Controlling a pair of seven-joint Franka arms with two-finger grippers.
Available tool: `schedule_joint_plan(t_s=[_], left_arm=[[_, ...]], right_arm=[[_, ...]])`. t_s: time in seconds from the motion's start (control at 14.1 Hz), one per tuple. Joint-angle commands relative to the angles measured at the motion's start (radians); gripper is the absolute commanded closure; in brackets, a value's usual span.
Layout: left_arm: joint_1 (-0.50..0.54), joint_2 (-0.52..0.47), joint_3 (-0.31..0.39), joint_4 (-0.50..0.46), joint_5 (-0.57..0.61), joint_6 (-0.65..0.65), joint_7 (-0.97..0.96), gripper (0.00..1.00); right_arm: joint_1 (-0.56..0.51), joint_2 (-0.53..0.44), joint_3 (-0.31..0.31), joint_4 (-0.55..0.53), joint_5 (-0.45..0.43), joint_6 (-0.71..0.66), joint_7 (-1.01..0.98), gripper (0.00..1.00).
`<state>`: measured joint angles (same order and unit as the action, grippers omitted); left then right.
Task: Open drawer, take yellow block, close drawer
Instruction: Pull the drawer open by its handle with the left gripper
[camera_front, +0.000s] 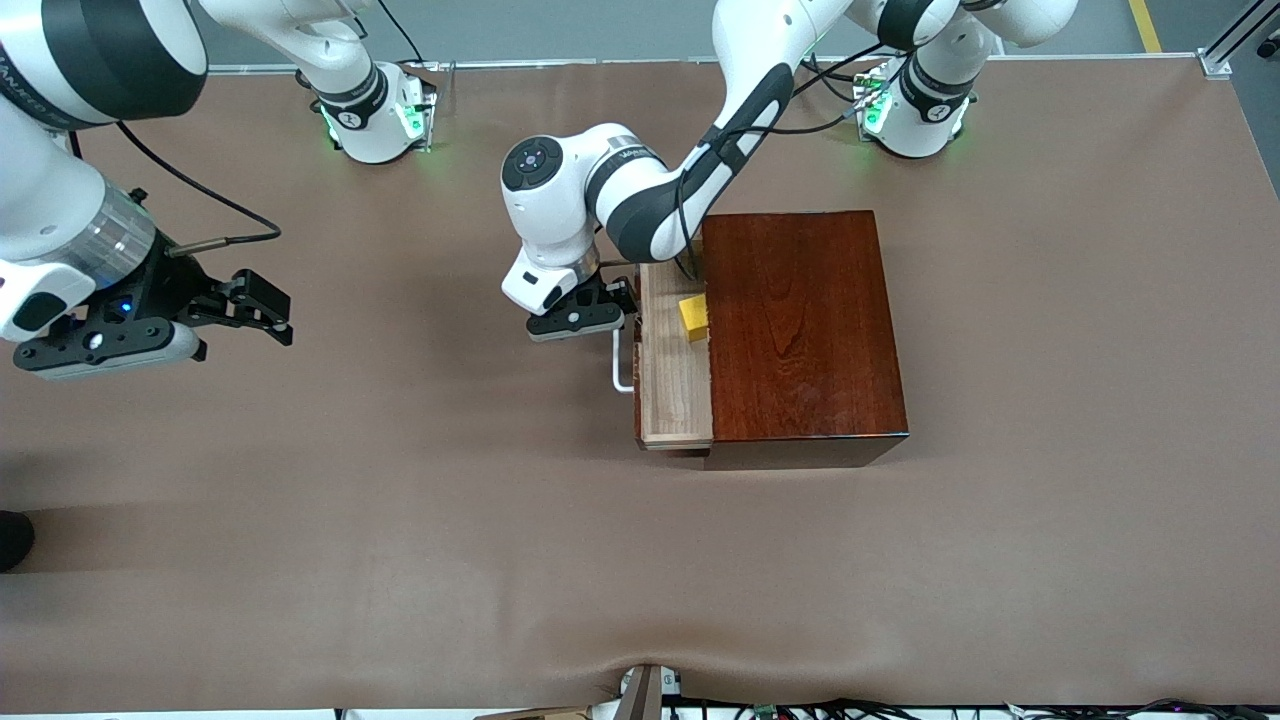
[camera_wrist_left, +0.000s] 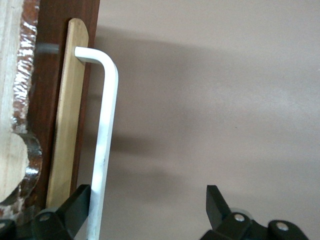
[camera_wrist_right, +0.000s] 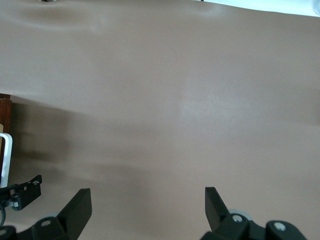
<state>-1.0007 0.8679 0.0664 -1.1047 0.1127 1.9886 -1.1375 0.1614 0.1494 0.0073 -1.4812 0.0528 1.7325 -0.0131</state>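
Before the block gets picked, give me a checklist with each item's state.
1. Drawer pulled out of the wooden box: ok, partly open.
2. Yellow block visible in the drawer: ok, though it sits at the box's edge.
3. Left end effector off the white handle: not ok, open with one finger beside the bar.
4. Right end effector open: ok.
5. Right end effector over the block: not ok, it waits over bare table toward the right arm's end.
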Motion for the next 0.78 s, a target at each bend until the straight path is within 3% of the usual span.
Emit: schedule_joint_plan(t_s=[0.0, 0.71], left_arm=[[-0.010, 0.068, -0.007, 0.080, -0.048, 0.073, -0.024, 0.00], [-0.029, 0.072, -0.004, 0.121, -0.071, 0.096, -0.045, 0.00]], right_arm=[[0.009, 0.013, -0.004, 0.006, 0.007, 0.015, -0.045, 0.00], [0.046, 0.029, -0.004, 0.006, 0.009, 0.035, -0.096, 0.00]])
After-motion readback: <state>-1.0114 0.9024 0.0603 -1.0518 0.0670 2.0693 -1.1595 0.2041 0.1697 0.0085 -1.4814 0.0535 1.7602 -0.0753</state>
